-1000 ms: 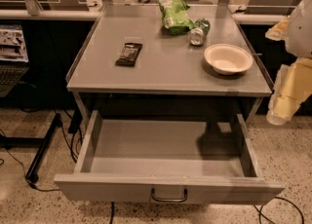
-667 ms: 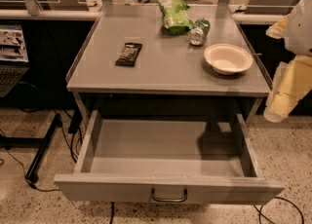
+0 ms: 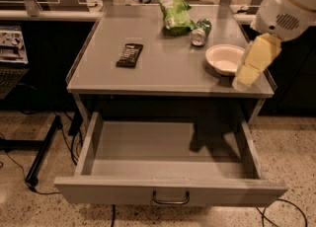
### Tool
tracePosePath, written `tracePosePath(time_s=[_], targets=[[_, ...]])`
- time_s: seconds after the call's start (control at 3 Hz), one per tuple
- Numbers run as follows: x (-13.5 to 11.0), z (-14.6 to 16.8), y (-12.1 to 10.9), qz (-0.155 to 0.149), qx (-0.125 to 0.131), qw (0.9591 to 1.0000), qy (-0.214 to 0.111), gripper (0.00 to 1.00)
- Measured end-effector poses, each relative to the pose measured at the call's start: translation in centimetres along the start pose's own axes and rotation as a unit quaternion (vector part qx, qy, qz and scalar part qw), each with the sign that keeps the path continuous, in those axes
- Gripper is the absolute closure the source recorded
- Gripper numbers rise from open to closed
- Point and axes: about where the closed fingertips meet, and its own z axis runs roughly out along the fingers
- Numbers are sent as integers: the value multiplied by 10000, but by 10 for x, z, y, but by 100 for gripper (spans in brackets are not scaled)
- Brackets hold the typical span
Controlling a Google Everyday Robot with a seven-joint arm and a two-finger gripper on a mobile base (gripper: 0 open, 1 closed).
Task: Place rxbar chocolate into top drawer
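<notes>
The rxbar chocolate (image 3: 129,55), a flat black bar with white lettering, lies on the grey table top (image 3: 163,73), left of centre. The top drawer (image 3: 168,157) below the table top is pulled wide open and holds nothing; its wire handle (image 3: 171,199) is centred on the front panel. My gripper (image 3: 247,75), pale yellow under the white arm (image 3: 291,4), hangs over the table's right front corner, beside the white bowl and far to the right of the bar. It holds nothing that I can see.
A white bowl (image 3: 224,58) sits at the table's right. A tipped green can (image 3: 200,31) and a green crinkled snack bag (image 3: 174,13) lie at the back. Black stands and cables (image 3: 44,152) are on the floor to the left. Desks stand behind.
My gripper and arm have moved left, from beside the table's right edge to over its right front corner near the bowl. The bar and drawer have not moved.
</notes>
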Motion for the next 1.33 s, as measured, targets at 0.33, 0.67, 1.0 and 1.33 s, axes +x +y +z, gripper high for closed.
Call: tracePosePath(time_s=[0.33, 0.67, 1.0, 1.33], targets=[[-20, 22, -33, 348, -40, 9994, -9, 0], [-20, 22, -33, 347, -39, 9994, -10, 0], [-29, 29, -42, 661, 95, 9971, -364, 0], [-60, 57, -74, 1241, -20, 9883, -892, 0]])
